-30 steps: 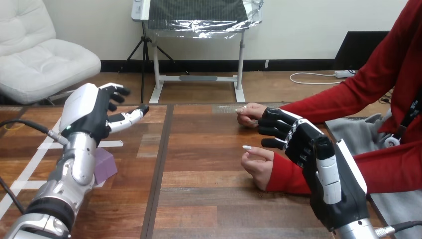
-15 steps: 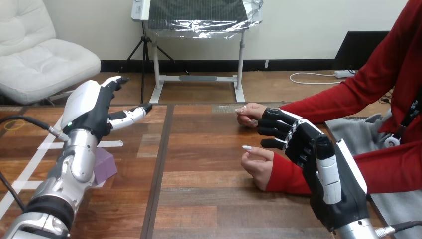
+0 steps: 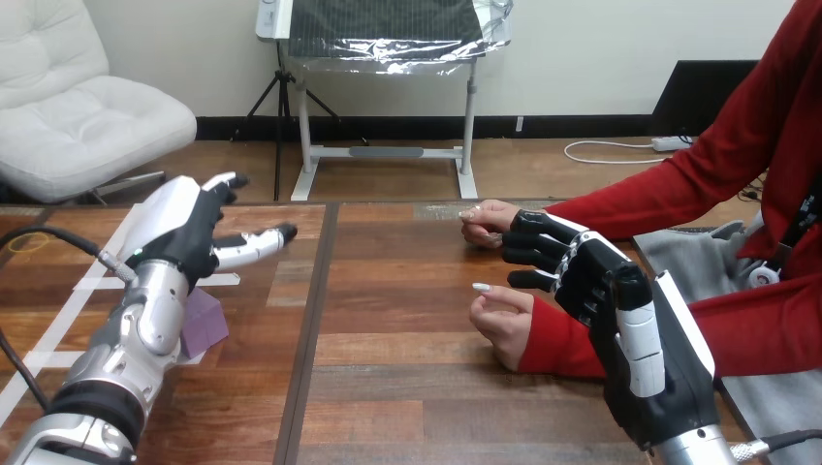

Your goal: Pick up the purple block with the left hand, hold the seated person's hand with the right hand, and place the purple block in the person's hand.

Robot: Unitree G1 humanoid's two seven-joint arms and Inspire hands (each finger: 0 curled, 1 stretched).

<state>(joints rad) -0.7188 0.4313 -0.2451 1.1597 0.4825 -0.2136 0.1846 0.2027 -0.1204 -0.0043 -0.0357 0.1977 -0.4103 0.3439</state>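
Note:
The purple block (image 3: pixel 205 325) lies on the table at the left, partly hidden behind my left forearm. My left hand (image 3: pixel 182 230) hovers above and just beyond it, open, fingers stretched forward with nothing in them. My right hand (image 3: pixel 593 279) is raised at the right with its fingers loosely bent and holding nothing. It sits over the red sleeve of the person's near hand (image 3: pixel 502 318), which rests loosely curled on the table. The person's far hand (image 3: pixel 484 222) lies just beyond my right fingers (image 3: pixel 528 242). I cannot tell whether they touch it.
White tape lines (image 3: pixel 58 334) mark the table at the left around the block. A dark seam (image 3: pixel 312 320) runs front to back down the wooden table (image 3: pixel 407 387), with bare wood between my two hands.
My left hand has dropped a little and tipped forward, its fingers straightening. My right hand and both of the person's hands have stayed where they were.

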